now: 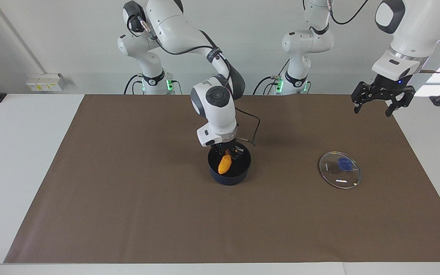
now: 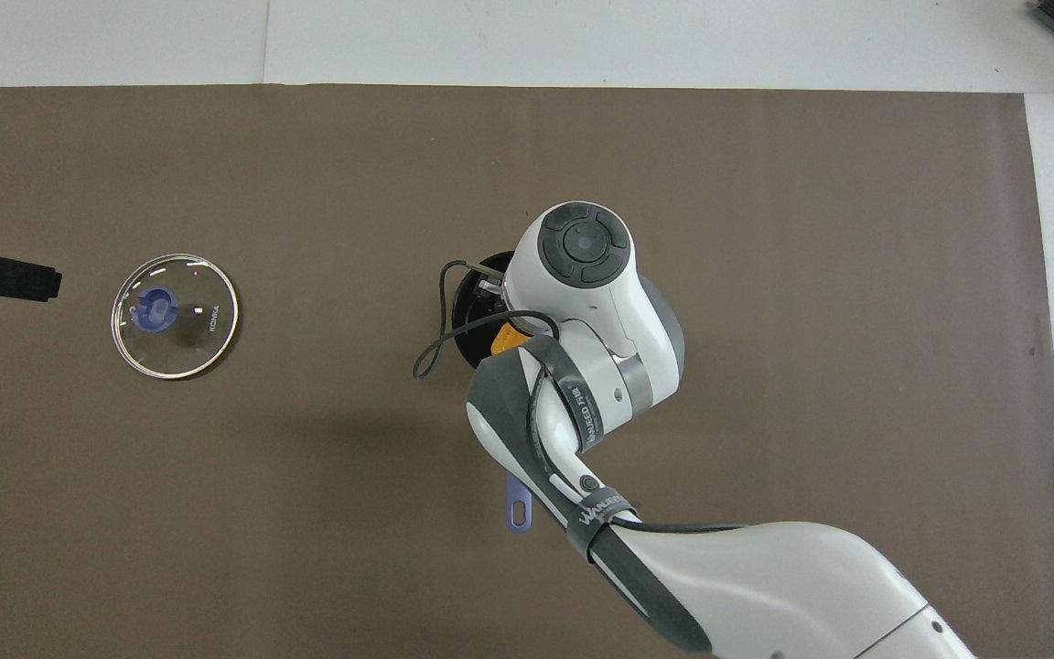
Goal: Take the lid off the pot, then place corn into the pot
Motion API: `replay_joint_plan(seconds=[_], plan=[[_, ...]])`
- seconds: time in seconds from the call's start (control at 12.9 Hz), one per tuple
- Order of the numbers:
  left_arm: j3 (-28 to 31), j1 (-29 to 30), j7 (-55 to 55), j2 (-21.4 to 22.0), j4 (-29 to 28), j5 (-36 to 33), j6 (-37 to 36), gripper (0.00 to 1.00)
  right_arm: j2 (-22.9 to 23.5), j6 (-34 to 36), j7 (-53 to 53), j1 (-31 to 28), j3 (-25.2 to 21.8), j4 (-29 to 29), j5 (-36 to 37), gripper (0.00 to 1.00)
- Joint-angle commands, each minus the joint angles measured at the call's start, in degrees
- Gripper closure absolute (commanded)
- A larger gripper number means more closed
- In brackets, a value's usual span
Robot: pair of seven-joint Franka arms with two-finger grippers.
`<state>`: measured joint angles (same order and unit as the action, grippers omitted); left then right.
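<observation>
Right gripper (image 1: 228, 152) reaches down into the mouth of the pot (image 1: 230, 175), which sits at the middle of the mat (image 1: 128, 191); its fingers are hidden behind the wrist and the corn (image 1: 224, 164), so whether they have let go cannot be told. That orange cob leans tilted inside the pot, its lower end low against the black inside and its upper end at the gripper's tips. In the overhead view only a sliver of the corn shows under the arm, and the pot's handle (image 2: 517, 508) points toward the robots. Judging from this, the step in hand is the release: the fingers should part only once the cob is well below the rim, then the arm should rise straight up so it drags neither corn nor pot. Toward the left arm's end the lid (image 1: 339, 169) lies flat on the mat, well apart from the pot. Left gripper (image 1: 372, 105) moves high over the mat's edge there, fingers spread and holding nothing
</observation>
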<state>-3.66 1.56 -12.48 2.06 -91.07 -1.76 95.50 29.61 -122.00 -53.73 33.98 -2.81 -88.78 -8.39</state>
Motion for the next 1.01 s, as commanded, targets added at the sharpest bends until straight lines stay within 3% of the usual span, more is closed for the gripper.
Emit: replay_joint_plan(seconds=[0.0, 0.23, 0.39, 0.46, 0.54, 0.93], plan=[[0.59, -0.95, 1.05, -1.8, 6.16, -1.14, -7.07, 0.0, -2.1, -2.45, 1.61, -0.58, 0.35, -3.41, -1.72, 0.72], [0.59, -0.95, 1.32, -2.41, 9.33, -0.61, -9.54, 0.0, -1.92, -2.98, 1.61, -0.58, 0.35, -3.24, -1.63, 0.65], [0.5, -0.95, 1.49, -2.41, 9.34, -0.53, -9.54, 0.0, -2.01, -2.98, 1.7, -0.58, 0.35, -3.24, -1.63, 0.52], [0.5, -0.86, 1.49, -2.41, 9.42, -0.44, -9.46, 0.0, -2.01, -2.98, 1.61, -0.49, 0.35, -3.24, -1.63, 0.17], [0.5, -0.86, 1.49, -2.5, 9.34, -0.44, -8.67, 0.0, -2.01, -2.89, 1.61, -0.49, 0.35, -3.24, -1.63, 0.0], [0.5, -0.95, 2.54, -2.15, 9.6, -0.52, -9.19, 0.0, -4.19, -1.22, 1.7, -0.75, 0.17, -2.54, -1.54, 0.0]])
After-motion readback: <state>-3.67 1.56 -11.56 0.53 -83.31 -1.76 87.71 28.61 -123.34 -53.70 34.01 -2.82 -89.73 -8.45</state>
